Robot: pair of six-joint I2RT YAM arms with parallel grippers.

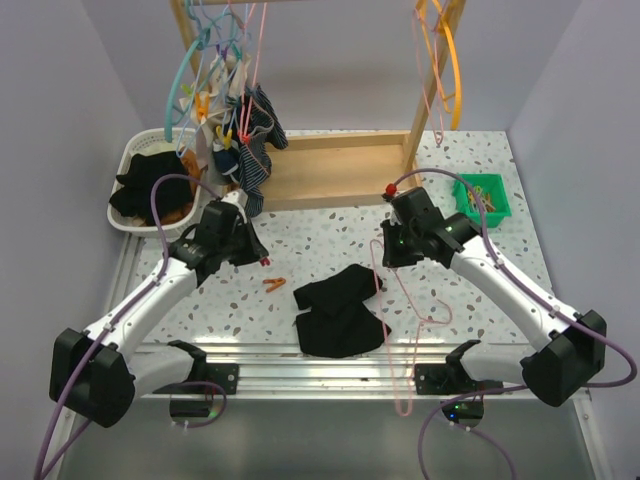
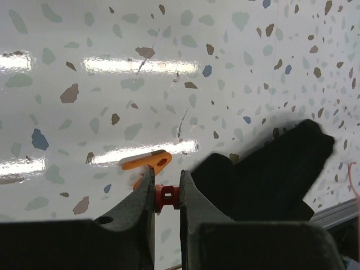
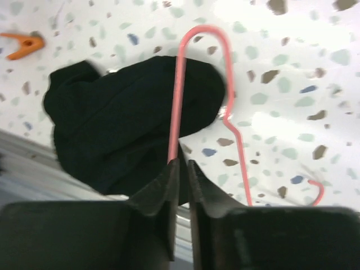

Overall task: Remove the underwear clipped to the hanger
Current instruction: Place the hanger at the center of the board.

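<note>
Left gripper: jaws clenched on a small red clip, held well above the surface. Right gripper: jaws pinched on the wire of a pink hanger. The wire runs across one side of the underwear, and the rest of the hanger trails toward the near edge. Underwear is a black heap lying flat on the surface, centre front, between the two arms. A loose orange clip lies just left of it, not touching. More black cloth sits in the white basket, far left. Striped garments hang at the wooden rack behind.
</note>
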